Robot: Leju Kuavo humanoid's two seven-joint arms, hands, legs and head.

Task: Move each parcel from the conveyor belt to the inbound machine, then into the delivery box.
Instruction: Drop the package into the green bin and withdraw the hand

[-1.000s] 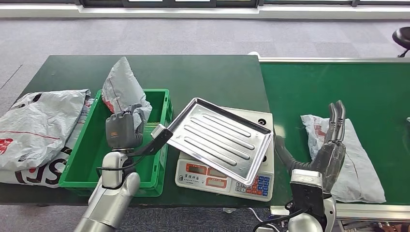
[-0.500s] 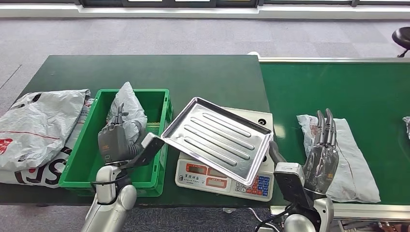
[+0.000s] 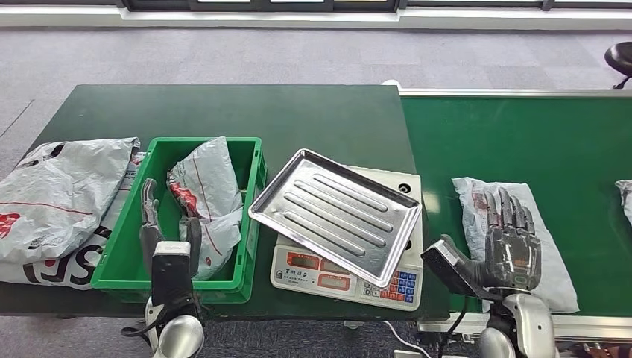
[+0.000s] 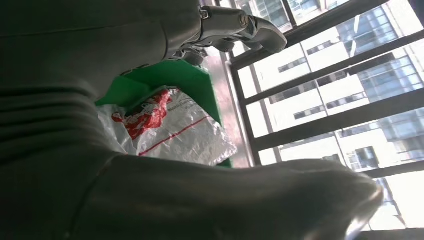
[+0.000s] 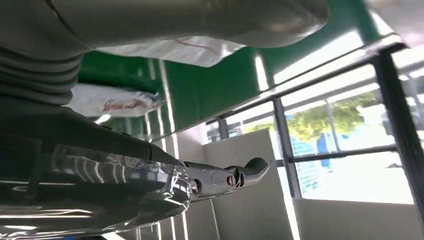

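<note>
lying at the far left of the dark green table, a pile of grey mail bags rests just beside the green delivery box. inside the box, a grey parcel with red print leans against the wall nearer the scale. the left hand hangs over the near part of the box, fingers apart and holding nothing; its fingers lie just beside the parcel, and contact cannot be confirmed. in the left wrist view the same parcel lies beyond the hand, against the green wall.

next to the box stands the inbound machine, a scale with a keypad, carrying a tilted steel tray.

on the bright green conveyor belt, a second parcel lies flat. the right hand is over its near half, fingers spread and extended, gripping nothing; whether they press on the parcel cannot be told. another parcel edge shows at the belt's far right.
</note>
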